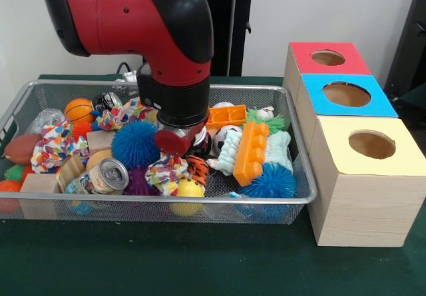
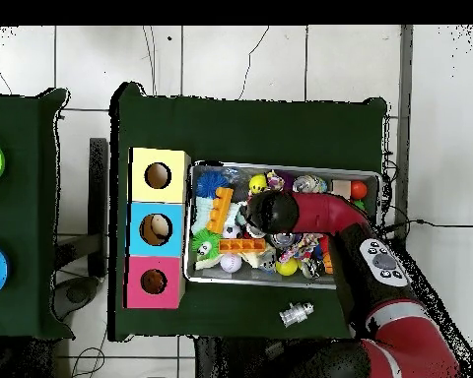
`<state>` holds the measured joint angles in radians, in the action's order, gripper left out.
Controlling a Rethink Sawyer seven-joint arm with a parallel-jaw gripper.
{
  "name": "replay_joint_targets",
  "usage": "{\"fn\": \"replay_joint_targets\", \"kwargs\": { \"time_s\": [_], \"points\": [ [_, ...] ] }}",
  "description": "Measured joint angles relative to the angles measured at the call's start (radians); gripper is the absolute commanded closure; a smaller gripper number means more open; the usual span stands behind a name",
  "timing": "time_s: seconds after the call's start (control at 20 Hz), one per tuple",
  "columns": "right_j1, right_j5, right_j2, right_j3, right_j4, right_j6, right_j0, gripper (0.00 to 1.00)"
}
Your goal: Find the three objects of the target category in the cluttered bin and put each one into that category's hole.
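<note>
The wire mesh bin (image 1: 293, 199) sits on the green cloth, full of toys; it also shows in the overhead view (image 2: 285, 283). A small yellow toy with a dark eye (image 1: 188, 189) lies by the bin's near rim, and shows in the overhead view (image 2: 257, 183). Another yellow piece (image 2: 288, 266) lies beside the arm. The red arm's wrist end (image 1: 178, 138) reaches down into the bin's middle. The gripper below it is hidden in the clutter. Three wooden boxes stand right of the bin, with a hole in the red top (image 1: 327, 58), the blue top (image 1: 346, 94) and the yellow top (image 1: 371, 144).
In the bin are blue spiky balls (image 1: 135, 143), orange plastic blocks (image 1: 249, 151), a silver can (image 1: 108, 175), a small basketball (image 1: 80, 110), wooden blocks (image 1: 38, 184) and patterned cloth. A small metal object (image 2: 297, 313) lies on the cloth outside the bin.
</note>
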<state>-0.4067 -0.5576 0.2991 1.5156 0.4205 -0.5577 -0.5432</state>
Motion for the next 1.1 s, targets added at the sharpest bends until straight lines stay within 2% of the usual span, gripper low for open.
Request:
{"fn": "replay_joint_targets", "kwargs": {
  "time_s": [0.45,1.1],
  "points": [
    [0.038,0.000,0.103,0.044,-0.042,0.000,-0.118,1.00],
    [0.035,0.001,0.141,0.078,-0.089,0.000,-0.141,1.00]
  ]
}}
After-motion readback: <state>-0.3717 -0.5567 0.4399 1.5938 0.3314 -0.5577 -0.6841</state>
